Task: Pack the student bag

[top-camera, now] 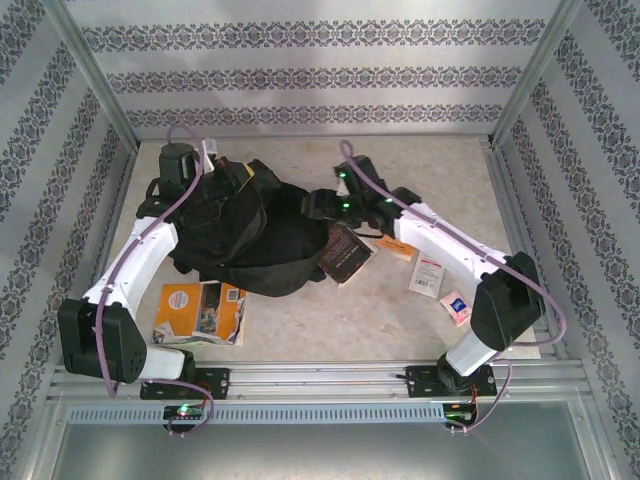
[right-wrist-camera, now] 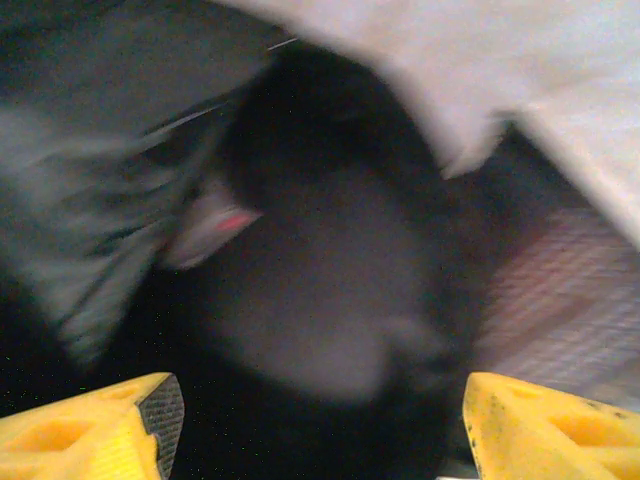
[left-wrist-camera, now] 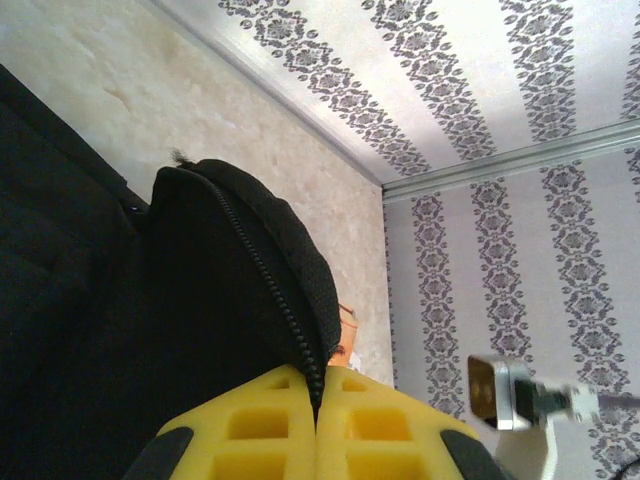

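Note:
The student bag (top-camera: 250, 235), a large black fabric backpack, lies in the middle-left of the table. My left gripper (left-wrist-camera: 318, 400) is shut on the bag's zippered rim (left-wrist-camera: 262, 270) about midway along its far side, and it appears in the top view too (top-camera: 205, 170). My right gripper (right-wrist-camera: 320, 430) is open, its yellow fingers (right-wrist-camera: 90, 435) wide apart over blurred black fabric of the bag (right-wrist-camera: 330, 300); from above it sits at the bag's right end (top-camera: 335, 200). A dark brown book (top-camera: 347, 250) leans at the bag's right edge.
An orange booklet (top-camera: 200, 310) lies in front of the bag near the left arm. Small cards (top-camera: 427, 272) and a little packet (top-camera: 458, 305) lie by the right arm. Patterned walls close in the table on three sides.

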{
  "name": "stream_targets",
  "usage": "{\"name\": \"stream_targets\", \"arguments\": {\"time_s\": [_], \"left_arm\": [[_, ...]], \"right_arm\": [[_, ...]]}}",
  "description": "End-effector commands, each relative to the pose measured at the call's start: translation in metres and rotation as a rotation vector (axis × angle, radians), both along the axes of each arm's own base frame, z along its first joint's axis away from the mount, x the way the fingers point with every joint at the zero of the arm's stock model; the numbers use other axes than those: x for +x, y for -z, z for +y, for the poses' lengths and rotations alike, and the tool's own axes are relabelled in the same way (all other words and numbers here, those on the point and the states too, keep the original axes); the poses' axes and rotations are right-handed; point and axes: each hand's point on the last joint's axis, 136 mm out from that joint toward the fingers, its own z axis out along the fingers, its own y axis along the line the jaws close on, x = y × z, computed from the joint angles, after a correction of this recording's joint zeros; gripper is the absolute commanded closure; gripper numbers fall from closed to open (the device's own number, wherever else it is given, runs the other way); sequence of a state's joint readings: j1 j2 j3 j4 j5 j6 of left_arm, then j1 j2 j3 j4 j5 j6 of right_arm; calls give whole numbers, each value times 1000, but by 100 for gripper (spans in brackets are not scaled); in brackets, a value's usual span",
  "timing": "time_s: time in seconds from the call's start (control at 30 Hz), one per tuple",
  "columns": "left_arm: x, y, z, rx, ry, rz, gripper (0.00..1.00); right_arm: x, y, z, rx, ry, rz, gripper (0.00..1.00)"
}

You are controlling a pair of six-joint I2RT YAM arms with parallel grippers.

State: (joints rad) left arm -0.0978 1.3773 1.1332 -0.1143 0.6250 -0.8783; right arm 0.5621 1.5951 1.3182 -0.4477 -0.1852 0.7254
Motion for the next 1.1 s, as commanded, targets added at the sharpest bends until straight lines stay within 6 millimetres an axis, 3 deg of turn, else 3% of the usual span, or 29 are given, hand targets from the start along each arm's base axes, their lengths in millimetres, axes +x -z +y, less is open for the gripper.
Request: {"name": "stream_targets", "arguments": {"time_s": [0.0,0.07,0.13,0.27,0.37,0.73,0.9,1.07], "left_arm": [[6,5,-13,24,43,-68,100],[6,20,-20,25,61,-46,100],[7,32,-26,13,77,-29,100],[6,44,-31,-25,100,9,100],[4,47,-33,-43,103,17,100],[5,52,-34,-71,104,36,100],[6,53,-36,-79,109,39,100],[6,55,-36,-80,110,42,100]], "right_arm": [[13,37,-97,-240,227,68,26],[23,52,-141,-344,332,119,25],[35,66,-168,-418,383,159,23],[59,89,-205,-543,432,252,20],[69,106,-221,-581,445,311,14],[64,160,-238,-426,460,434,15],[69,176,-219,-304,382,438,20],[76,175,-206,-301,294,413,33]]}}
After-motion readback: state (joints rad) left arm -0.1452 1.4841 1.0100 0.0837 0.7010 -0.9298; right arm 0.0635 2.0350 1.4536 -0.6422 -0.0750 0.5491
